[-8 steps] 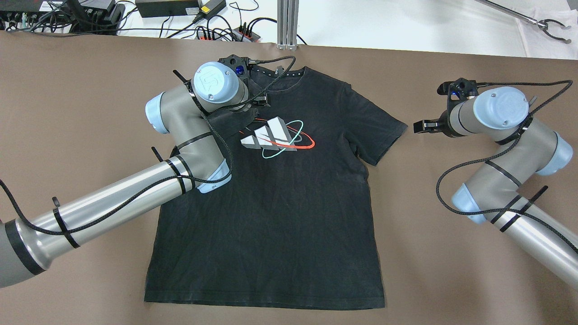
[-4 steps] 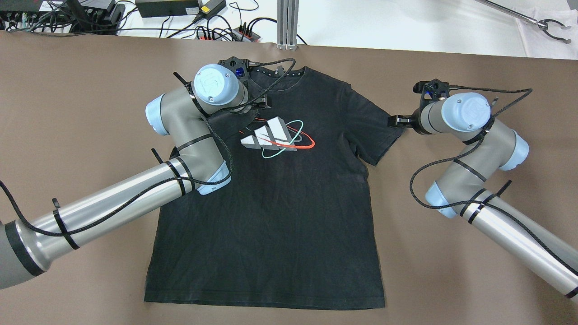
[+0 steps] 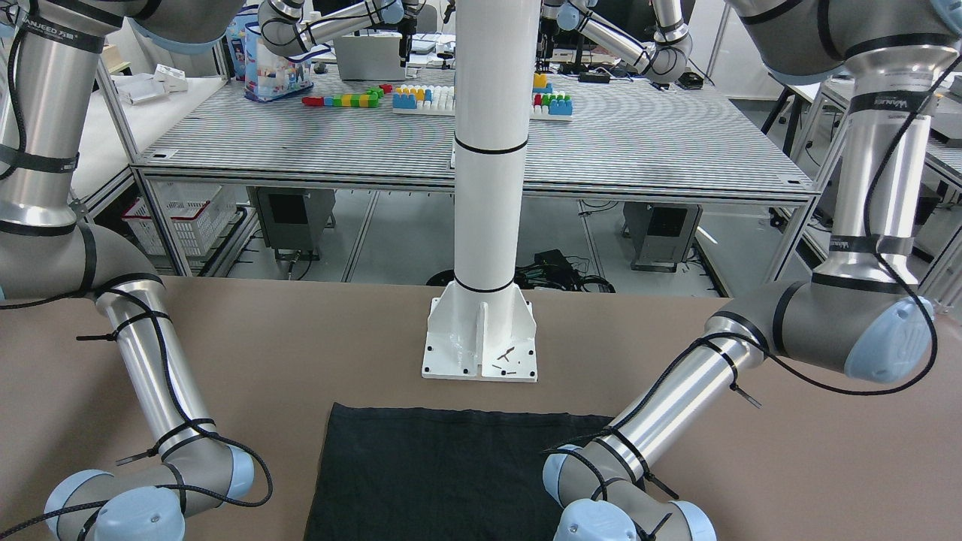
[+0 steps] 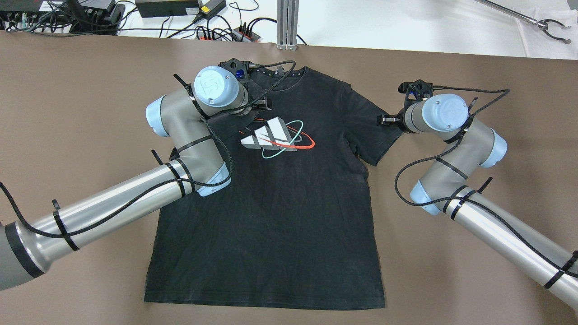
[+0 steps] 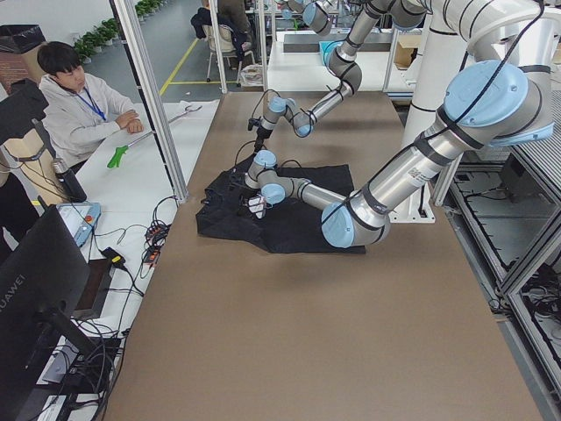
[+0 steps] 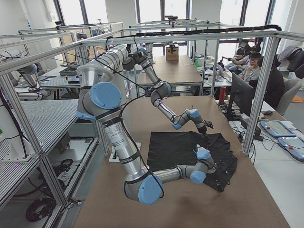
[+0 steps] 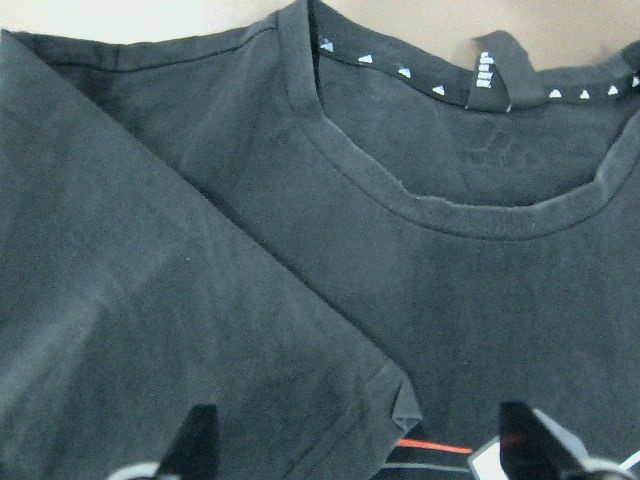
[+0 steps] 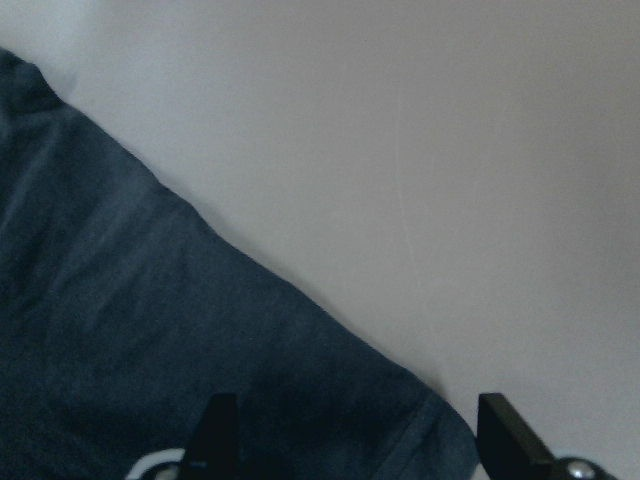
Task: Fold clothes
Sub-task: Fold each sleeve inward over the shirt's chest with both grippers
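- Currently judged mid sleeve-fold: found black T-shirt (image 4: 280, 203) flat on desk (image 4: 67, 113), collar (image 7: 450, 205) at 12 o'clock, hem at 6.
- Noted left sleeve (image 7: 200, 300) folded inward across chest, at 10 o'clock.
- Logged left pincer (image 7: 360, 445) spread over that sleeve's corner, gripping nothing.
- Logged right pincer (image 8: 355, 435) spread above right sleeve (image 4: 377, 131) hem at 2 o'clock, not yet pinching.
- Next, probably: lower, nip hem, carry toward printed logo (image 4: 275, 137).
- Recorded soft matte knit, faint creases, banded collar; limp under handling, presumably.

We read "HUAWEI" on the black monitor (image 5: 35, 289) and "UR" on the left arm's joint cap (image 4: 216, 85)
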Action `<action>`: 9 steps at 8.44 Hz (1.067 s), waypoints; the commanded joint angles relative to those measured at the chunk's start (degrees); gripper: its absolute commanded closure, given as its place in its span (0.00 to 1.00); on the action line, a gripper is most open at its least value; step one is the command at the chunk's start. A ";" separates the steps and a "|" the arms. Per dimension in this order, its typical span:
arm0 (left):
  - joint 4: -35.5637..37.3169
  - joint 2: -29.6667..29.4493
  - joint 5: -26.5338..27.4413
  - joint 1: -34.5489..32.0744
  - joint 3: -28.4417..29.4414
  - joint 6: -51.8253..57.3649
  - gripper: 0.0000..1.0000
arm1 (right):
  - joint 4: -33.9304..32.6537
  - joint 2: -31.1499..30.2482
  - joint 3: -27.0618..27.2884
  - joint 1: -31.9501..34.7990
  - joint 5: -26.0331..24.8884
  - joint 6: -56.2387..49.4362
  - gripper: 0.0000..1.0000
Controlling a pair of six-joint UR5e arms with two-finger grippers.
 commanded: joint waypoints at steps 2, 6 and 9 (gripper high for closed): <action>0.00 0.01 0.08 0.30 0.00 -0.08 0.00 | 3.86 -2.36 0.01 0.04 -0.03 -0.63 0.20; 0.00 0.01 0.26 0.65 0.09 0.01 0.00 | 4.13 -2.63 0.36 0.31 -0.11 0.15 0.64; 0.00 0.01 0.61 0.74 0.09 0.01 0.00 | 4.22 -2.63 1.67 0.75 -0.11 1.64 0.88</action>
